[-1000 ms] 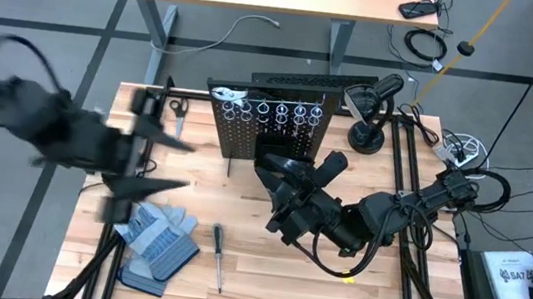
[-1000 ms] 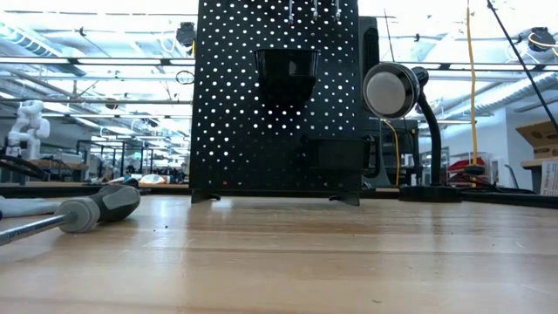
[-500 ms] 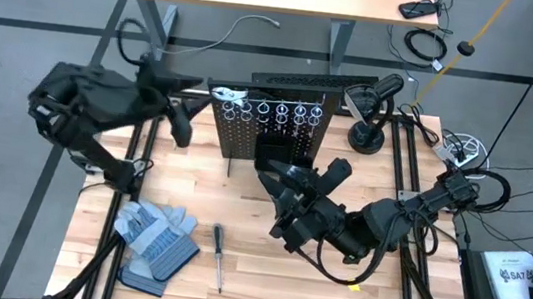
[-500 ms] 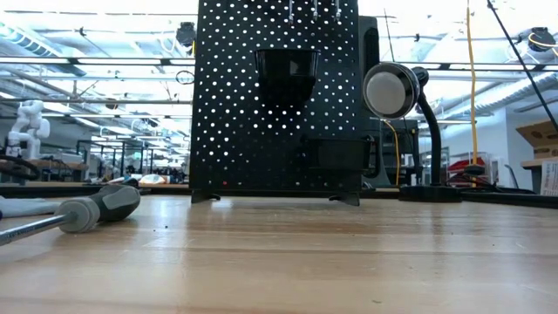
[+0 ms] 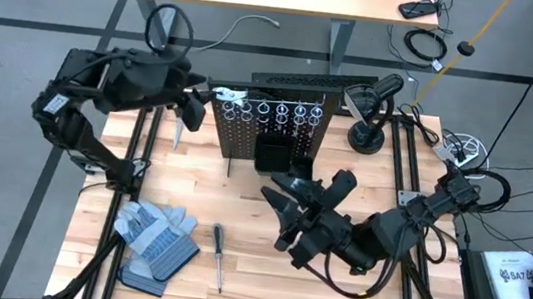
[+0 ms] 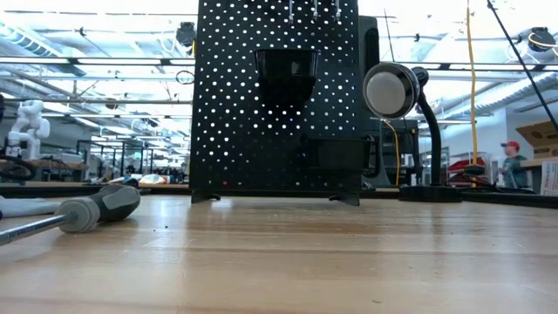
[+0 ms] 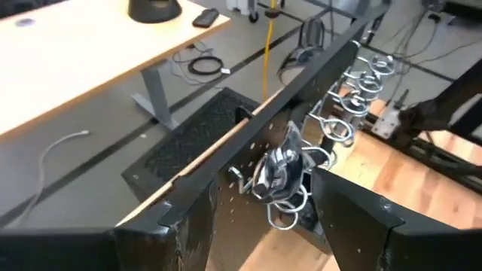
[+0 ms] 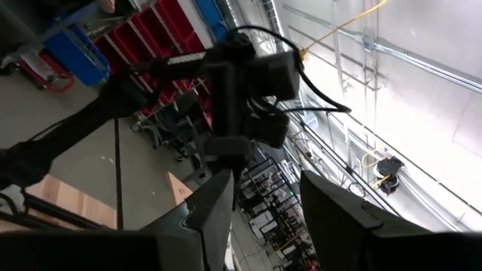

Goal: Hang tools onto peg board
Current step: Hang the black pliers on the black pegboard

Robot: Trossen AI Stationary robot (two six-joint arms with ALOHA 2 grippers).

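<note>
The black peg board (image 5: pixel 269 130) stands upright at the table's far middle; it also shows in the low view (image 6: pixel 279 96). A pair of silver pliers (image 7: pixel 277 172) hangs from a hook at its top left corner (image 5: pixel 227 95). My left gripper (image 7: pixel 263 188) is open just left of that corner (image 5: pixel 190 116), its fingers on either side of the pliers without touching them. A dark-handled screwdriver (image 5: pixel 218 255) lies on the table at the near left (image 6: pixel 96 209). My right gripper (image 5: pixel 307 189) is open and empty before the board, tipped upward (image 8: pixel 263 203).
Grey-and-blue work gloves (image 5: pixel 155 243) lie at the near left beside the screwdriver. A black desk lamp (image 5: pixel 371 116) stands right of the peg board (image 6: pixel 397 92). A row of silver ring holders (image 5: pixel 286 112) and a black bin (image 5: pixel 271 155) sit on the board. A person (image 6: pixel 510 166) stands far behind.
My left arm has swung fast from the table's left edge above the gloves toward the far edge, ending at the peg board's top left corner by the pliers. My right gripper has drawn back a little toward the table's near edge.
</note>
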